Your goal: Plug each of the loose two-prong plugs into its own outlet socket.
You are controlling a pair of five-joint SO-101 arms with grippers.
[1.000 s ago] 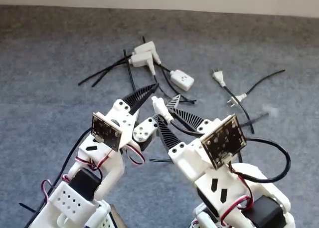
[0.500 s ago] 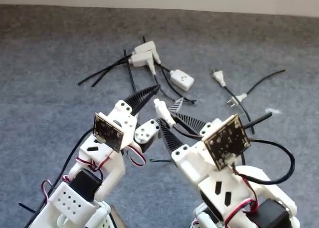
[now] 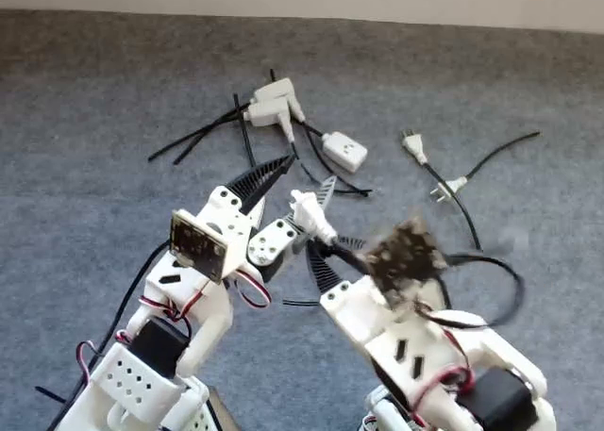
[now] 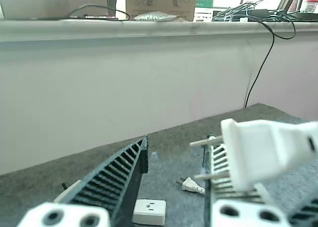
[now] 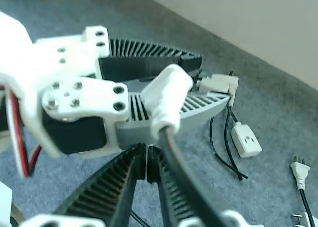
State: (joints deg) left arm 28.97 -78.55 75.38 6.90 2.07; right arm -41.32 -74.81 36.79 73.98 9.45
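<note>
The grey carpeted desk (image 3: 85, 101) carried everything. The left tool (image 4: 176, 139) was spread wide, and a white plug (image 4: 263, 150) hung just beside its grey finger, prongs pointing across the gap. The right tool (image 5: 146, 155) was pressed together on that plug's black cord (image 5: 174, 157), just behind the plug. Beyond the left tool's tips sat a white socket (image 3: 344, 150) with bare holes. Farther on, two white blocks (image 3: 269, 106) lay touching. A loose plug (image 3: 413, 146) and a smaller one (image 3: 451, 186) lay well off to the right tool's side.

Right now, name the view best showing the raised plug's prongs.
Left wrist view: the white plug shows both prongs side-on. High view: plug tiny, prongs unclear. Right wrist view: its cable end, prongs hidden.
</note>
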